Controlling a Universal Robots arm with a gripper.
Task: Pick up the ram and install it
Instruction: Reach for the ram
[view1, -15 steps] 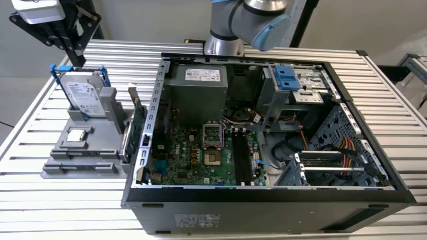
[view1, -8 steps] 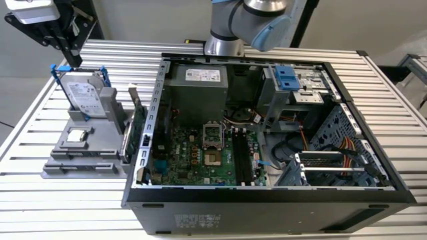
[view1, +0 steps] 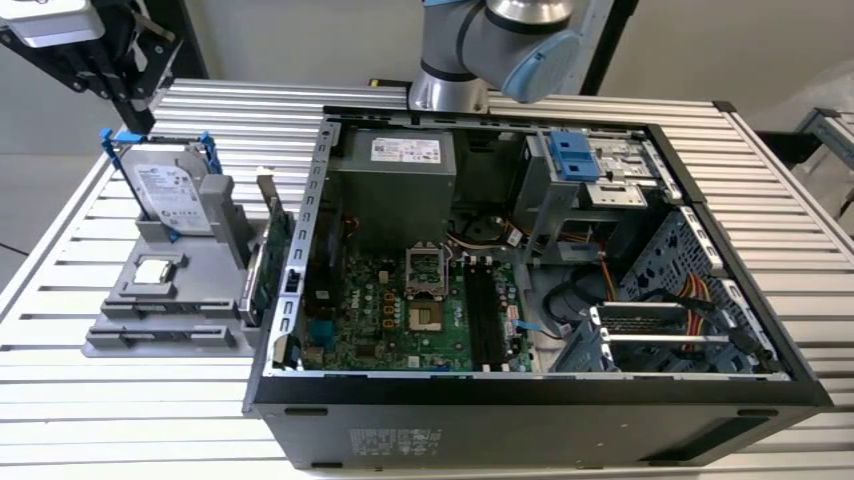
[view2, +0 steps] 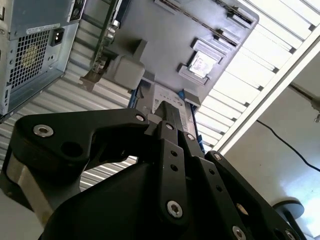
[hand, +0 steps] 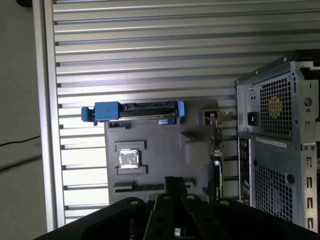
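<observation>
A thin dark stick that I take for the ram (hand: 145, 188) stands on edge in a long slot of the grey fixture (view1: 160, 300); it is also seen from the second wrist view (view2: 200, 22). My gripper (view1: 131, 100) hangs high over the exterior view's left, above the fixture's back end and apart from everything. Its black fingers (hand: 175, 182) are pressed together with nothing between them, as both wrist views show (view2: 167, 109). The black motherboard slots (view1: 487, 320) lie inside the open computer case (view1: 534, 390).
On the fixture stand a silver hard drive in a blue frame (view1: 167, 195), a small square chip (view1: 156, 268) and a green card with a metal bracket (view1: 274, 270). The case's tall walls (view1: 314, 200) border the fixture. A ribbed metal table (view1: 134, 420) carries everything.
</observation>
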